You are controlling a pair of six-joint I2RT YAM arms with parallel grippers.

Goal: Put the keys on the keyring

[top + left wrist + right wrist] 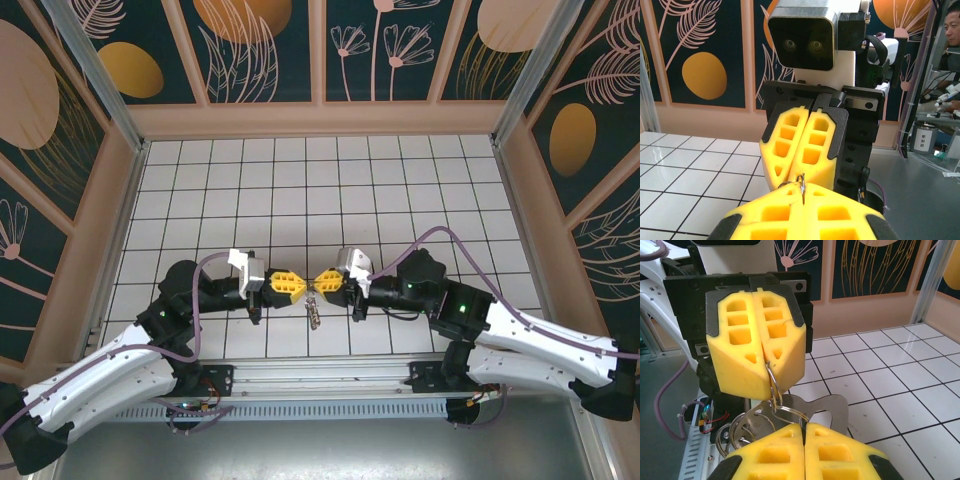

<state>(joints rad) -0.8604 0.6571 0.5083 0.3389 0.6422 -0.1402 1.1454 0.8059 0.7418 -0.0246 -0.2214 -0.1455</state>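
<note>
Foam-padded tools meeting tip to tip above the white tiled surface (400, 190).
Overhead, left tool (302, 288) and right tool (318, 282) are facing each other, arms bent low, keys (313, 312) dangling between, blurred. Left wrist: closed yellow fingers (775, 215) are pinching the thin wire keyring (801, 182). Right wrist: its fingers (835, 455), pressed together, are clamping that ring; flat silver keys are half hidden.

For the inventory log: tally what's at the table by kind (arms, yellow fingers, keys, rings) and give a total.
Robot arms: 2, left and right
Yellow fingers: 4, one shut pair per arm
Silver key: 1
Metal rings: at least 3, linked and overlapping, pinched by both pairs
Total: at least 10
</note>
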